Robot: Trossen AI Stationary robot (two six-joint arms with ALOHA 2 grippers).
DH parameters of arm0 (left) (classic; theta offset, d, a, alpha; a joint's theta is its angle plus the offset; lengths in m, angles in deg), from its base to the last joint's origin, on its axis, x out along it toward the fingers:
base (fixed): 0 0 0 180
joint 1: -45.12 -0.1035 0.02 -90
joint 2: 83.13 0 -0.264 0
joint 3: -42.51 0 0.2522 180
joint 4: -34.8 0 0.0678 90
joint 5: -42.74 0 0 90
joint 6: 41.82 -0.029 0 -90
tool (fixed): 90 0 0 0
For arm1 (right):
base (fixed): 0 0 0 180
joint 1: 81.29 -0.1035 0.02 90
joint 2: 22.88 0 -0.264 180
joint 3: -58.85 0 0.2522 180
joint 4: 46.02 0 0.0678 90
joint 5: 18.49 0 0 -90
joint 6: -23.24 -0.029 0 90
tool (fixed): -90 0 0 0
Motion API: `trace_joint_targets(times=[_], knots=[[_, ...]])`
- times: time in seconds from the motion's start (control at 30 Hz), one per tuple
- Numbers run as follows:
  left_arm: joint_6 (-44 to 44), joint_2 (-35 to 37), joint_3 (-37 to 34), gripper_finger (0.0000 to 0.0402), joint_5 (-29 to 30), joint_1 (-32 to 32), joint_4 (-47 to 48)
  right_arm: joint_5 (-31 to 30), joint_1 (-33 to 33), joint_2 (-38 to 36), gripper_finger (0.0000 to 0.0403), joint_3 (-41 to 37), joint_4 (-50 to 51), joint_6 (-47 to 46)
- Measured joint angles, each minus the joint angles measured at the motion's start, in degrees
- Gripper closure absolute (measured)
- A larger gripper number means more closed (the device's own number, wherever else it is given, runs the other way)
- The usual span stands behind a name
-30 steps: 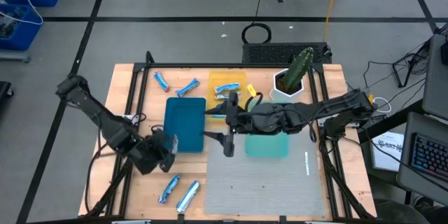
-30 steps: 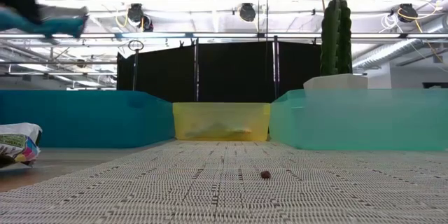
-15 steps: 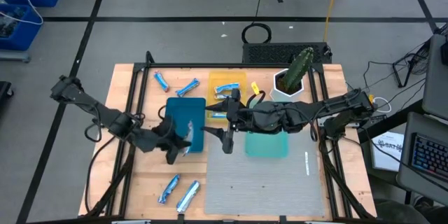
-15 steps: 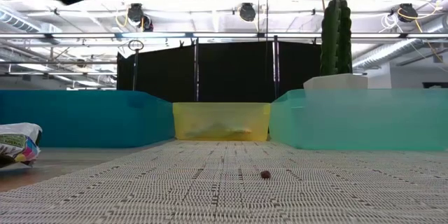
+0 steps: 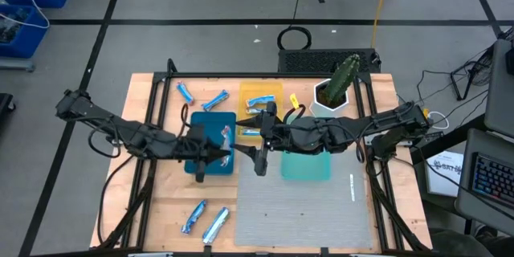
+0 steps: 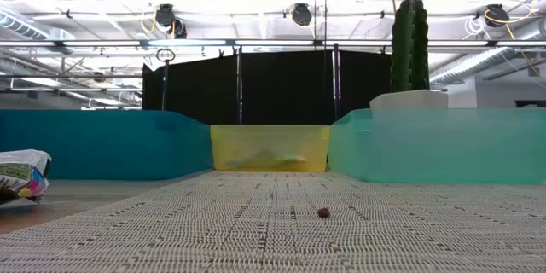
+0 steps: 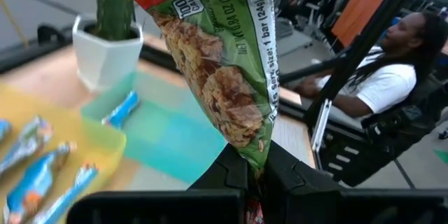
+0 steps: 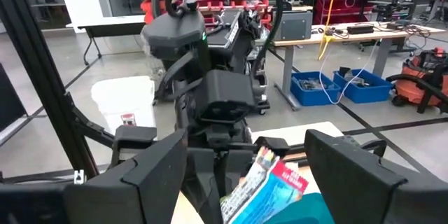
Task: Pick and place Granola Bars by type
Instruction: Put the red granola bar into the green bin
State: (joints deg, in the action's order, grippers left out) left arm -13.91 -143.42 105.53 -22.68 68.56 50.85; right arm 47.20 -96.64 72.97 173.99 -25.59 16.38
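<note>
My left gripper (image 5: pixel 215 147) reaches level over the blue tray (image 5: pixel 202 124), shut on a granola bar (image 5: pixel 226 136). The left wrist view shows this bar (image 7: pixel 217 63) with a green wrapper, a red end and a granola picture. Facing it from the right, my right gripper (image 5: pixel 256 140) hangs open and empty. Other blue-and-white bars lie in the yellow tray (image 5: pixel 259 102), on the table's far left (image 5: pixel 185 92) (image 5: pixel 214 101) and on its near left (image 5: pixel 193 217) (image 5: pixel 215 225). One more lies in the teal tray (image 7: pixel 122 108). My left gripper pinches the bar's one end (image 7: pixel 255 161) between its two fingers, coming level from the table's left. The rest of the bar sticks out past the fingertips toward the right arm. It is lifted clear above the blue tray.
A cactus in a white pot (image 5: pixel 336 88) stands at the far right, behind the teal tray (image 5: pixel 307 167). A woven grey mat (image 5: pixel 305 209) covers the near middle, with a small white item (image 5: pixel 351 186) on it. A person (image 7: pixel 392 77) sits beyond the table.
My left gripper has risen from near the table's left front and travelled toward the right and far side, over the blue tray. It has tipped from pointing down to level and rolled. The bar stayed in its hold and went along. The right arm kept still.
</note>
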Motion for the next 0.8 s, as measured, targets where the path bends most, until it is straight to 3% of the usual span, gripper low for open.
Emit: trace_joint_targets(times=[0.3, 0.6, 0.8], knots=[[-12.53, 0.0, 0.05, 0.039, -0.14, -1.35, -8.79, -1.49, 0.51, 0.02, 0.0119, -0.02, -0.02, 0.0], [-26.4, -0.02, 6.21, 0.039, -1.64, -2.03, -7.84, -1.42, 1.7, 0.02, 0.0119, -0.02, -1.19, 0.0], [-27.68, -1.41, 10.47, 0.039, -2.09, -4.75, -0.97, -1.17, 1.77, 0.03, 0.0124, -0.02, -2.28, 0.0]])
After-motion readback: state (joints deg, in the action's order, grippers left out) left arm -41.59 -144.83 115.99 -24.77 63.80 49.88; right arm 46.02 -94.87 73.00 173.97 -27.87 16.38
